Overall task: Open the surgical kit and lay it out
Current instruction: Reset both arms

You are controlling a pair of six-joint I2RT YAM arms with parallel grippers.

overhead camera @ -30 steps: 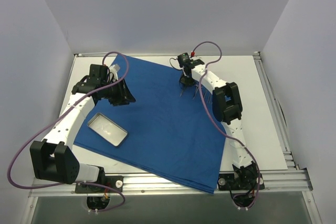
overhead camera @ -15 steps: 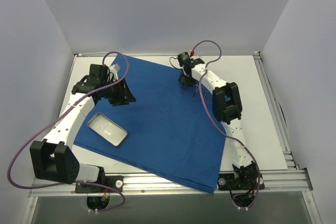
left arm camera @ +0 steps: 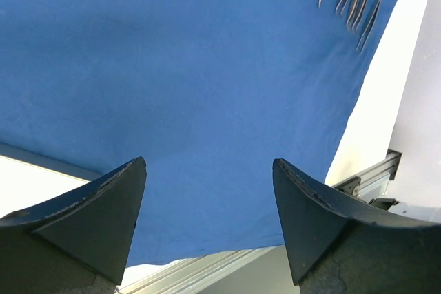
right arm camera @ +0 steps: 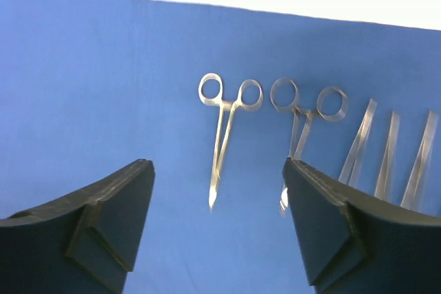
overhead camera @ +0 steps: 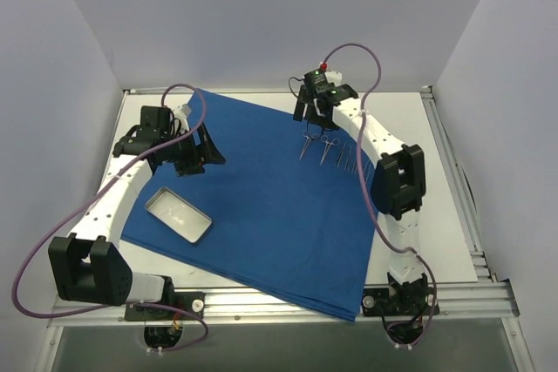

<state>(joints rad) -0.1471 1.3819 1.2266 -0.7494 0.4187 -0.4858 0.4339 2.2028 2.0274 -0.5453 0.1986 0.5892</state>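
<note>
You look close to finished. The drape (overhead camera: 261, 198) lies opened flat across the middle of the top view, its near corner reaching past the table (overhead camera: 436, 180) edge at the lower right. The tray (overhead camera: 178, 214) sits on the drape's left corner, at the left of the frame. It seems empty, though glare makes that uncertain.

The instruments (right arm camera: 227, 135) lie in a row on the drape's upper right. Two are ring-handled, side by side but apart, and four thin straight ones lie beside them, all pointing roughly the same way.

Your left gripper (left arm camera: 208, 166) hangs over bare cloth at the upper left, jaws spread wide and holding nothing. Your right gripper (right arm camera: 217, 166) hangs over the ring-handled pair, jaws also spread wide and empty.

What remains, I'd judge, is at most evening out the row and pulling both arms clear.
</note>
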